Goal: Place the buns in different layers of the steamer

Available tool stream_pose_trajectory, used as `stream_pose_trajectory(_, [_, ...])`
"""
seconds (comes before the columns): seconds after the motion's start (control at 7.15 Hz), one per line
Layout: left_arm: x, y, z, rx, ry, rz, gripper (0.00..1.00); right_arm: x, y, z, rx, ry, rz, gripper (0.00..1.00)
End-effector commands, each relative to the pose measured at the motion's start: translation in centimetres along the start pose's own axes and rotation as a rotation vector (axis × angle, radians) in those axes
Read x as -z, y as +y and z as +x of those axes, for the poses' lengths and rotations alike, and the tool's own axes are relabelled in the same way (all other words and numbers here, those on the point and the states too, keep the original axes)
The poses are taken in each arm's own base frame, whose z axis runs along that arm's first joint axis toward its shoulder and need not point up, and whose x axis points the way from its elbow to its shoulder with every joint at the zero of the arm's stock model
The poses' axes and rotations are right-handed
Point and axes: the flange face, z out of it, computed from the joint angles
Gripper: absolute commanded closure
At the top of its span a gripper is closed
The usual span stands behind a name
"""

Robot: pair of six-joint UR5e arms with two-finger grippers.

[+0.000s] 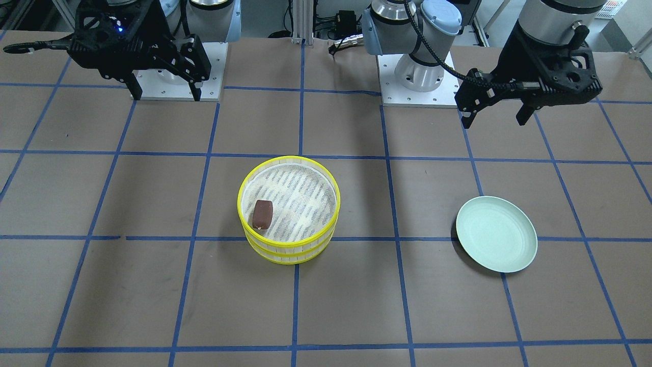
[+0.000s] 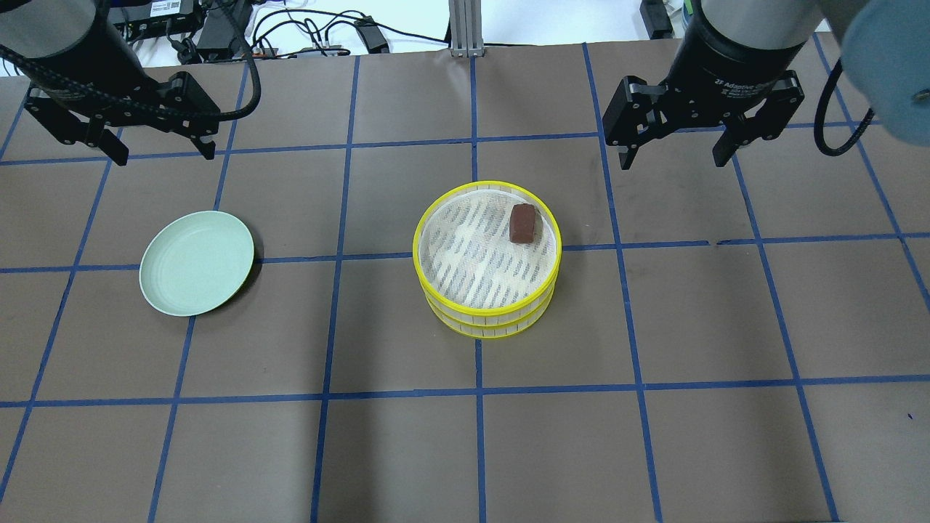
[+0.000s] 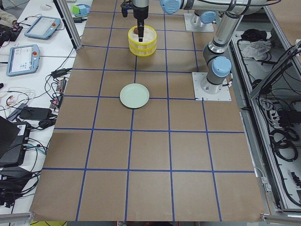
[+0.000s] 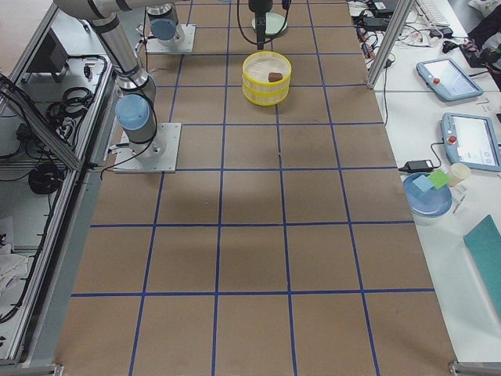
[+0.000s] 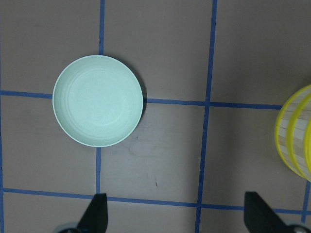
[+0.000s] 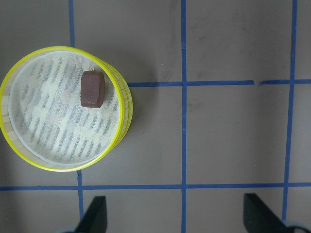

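The steamer (image 1: pixel 291 252), two stacked yellow-rimmed trays, stands at the table's middle. The dark reddish-brown bun (image 1: pixel 263 214) lies on the top tray's mesh floor near the rim; it also shows in the overhead view (image 2: pixel 522 223) and the right wrist view (image 6: pixel 92 89). The cream-white bun is hidden in every view. My left gripper (image 2: pixel 163 154) is open and empty, high above the table behind the plate. My right gripper (image 2: pixel 674 161) is open and empty, high and behind the steamer (image 2: pixel 485 329) to its right.
An empty pale green plate (image 2: pixel 196 263) lies on the left half of the brown, blue-taped table and shows in the left wrist view (image 5: pixel 97 108). The steamer's edge (image 5: pixel 294 136) shows at that view's right. Tablets and cables lie off the table's ends.
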Motion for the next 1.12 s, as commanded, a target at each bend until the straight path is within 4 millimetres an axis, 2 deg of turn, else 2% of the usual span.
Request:
stream_pose_trajectory(0.0, [0.0,0.5,0.7,0.012,0.03,-0.001,0.0,0.0,0.0,0.0,0.002,-0.001,0.0,0.0])
stream_pose_trajectory(0.42, [-0.2,1.0,3.4,0.018,0.025,0.001,0.0,0.0,0.0,-0.1,0.002,-0.006,0.0,0.0])
stream_pose_trajectory(0.98, [-1.4,0.6,4.1,0.005,0.032,-0.014,0.0,0.0,0.0,0.1,0.0,0.003,-0.001,0.0])
